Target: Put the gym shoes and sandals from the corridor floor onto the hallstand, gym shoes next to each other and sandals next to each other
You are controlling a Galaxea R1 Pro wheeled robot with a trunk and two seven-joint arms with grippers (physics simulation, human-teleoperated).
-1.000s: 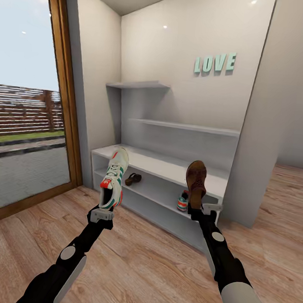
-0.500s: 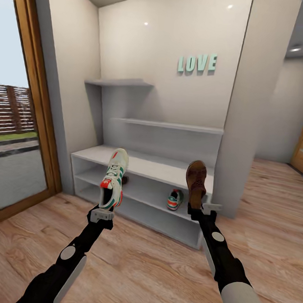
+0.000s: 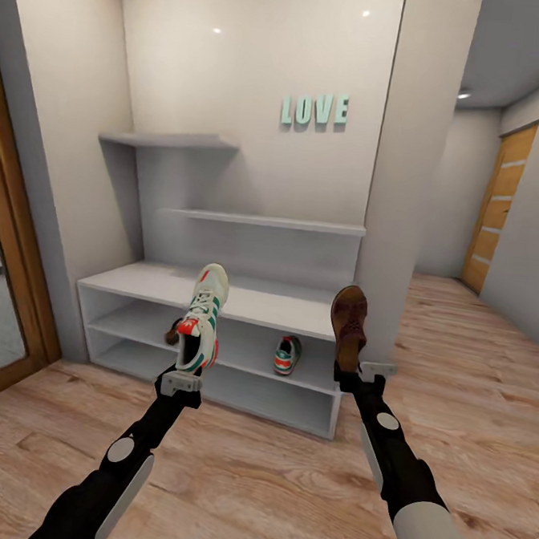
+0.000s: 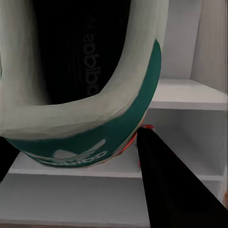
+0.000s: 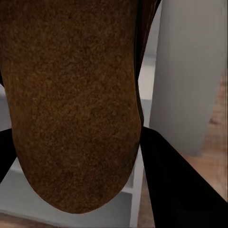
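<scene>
A: Left gripper (image 3: 183,374) clamped on gym shoe (image 3: 202,317), right gripper (image 3: 357,370) pinching sandal (image 3: 349,323); held upright mid-frame, probably for carrying.

B: Matching sneaker (image 3: 287,354) already on hallstand (image 3: 243,300) shelf, lower centre.

My way to the rack (image 3: 219,296) is open floor (image 3: 263,470). Its bench top is bare; a sneaker (image 3: 287,355) and a sandal (image 3: 173,332) occupy the middle shelf.

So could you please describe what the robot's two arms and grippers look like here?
Both arms are slim and black, with grey-white shell panels on the forearms and a round grey disc near each wrist. The left gripper and right gripper have pale grey bases; their fingers look black.
</scene>
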